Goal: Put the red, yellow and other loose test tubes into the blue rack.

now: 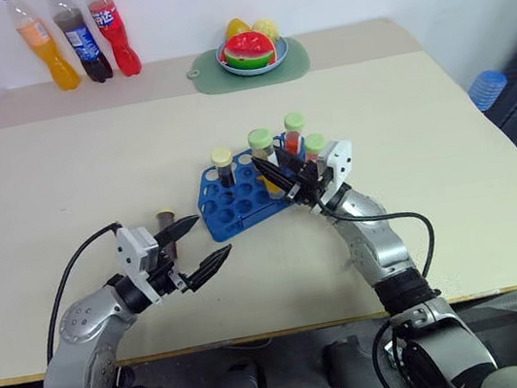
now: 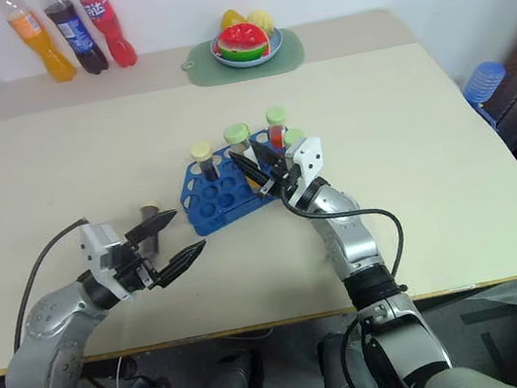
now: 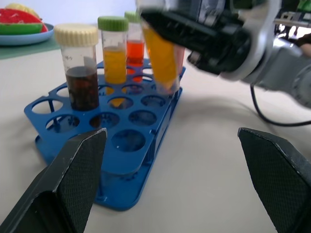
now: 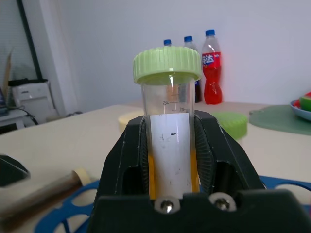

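— So, how far along is it?

— Partway, I'd say. Nearest us, on the near-left side of the blue rack [image 1: 244, 194], the left gripper [image 1: 200, 246] hangs just above the table [image 1: 59, 176] with its jaws spread wide and nothing in them. A dark brown tube [image 1: 165, 226] lies loose on the table just beyond that gripper, close to the rack's left end; that one is clearly left to do.

— And the other arm?

— The right gripper [image 1: 274, 178] is over the rack's right half, jaws clamped on a green-capped tube of yellow liquid [image 4: 171, 121]. From the left wrist camera its bottom end looks to be at or just into a hole, though I can't tell whether it's seated.

— What's already in the rack?

— A cream-capped tube of dark liquid [image 1: 222, 163] at the back left, and a red tube with a green cap [image 1: 294, 132] at the far side. Two more green caps show around the gripper, and I can't say for sure which belongs to the held tube. Several near holes are free.

— Anything in the way?

— The standing tubes crowd the one going in. Well beyond the rack sit a plate of fruit [image 1: 254, 51] on a green mat [image 1: 206, 76] and three soda bottles [image 1: 76, 38], all harmlessly distant.
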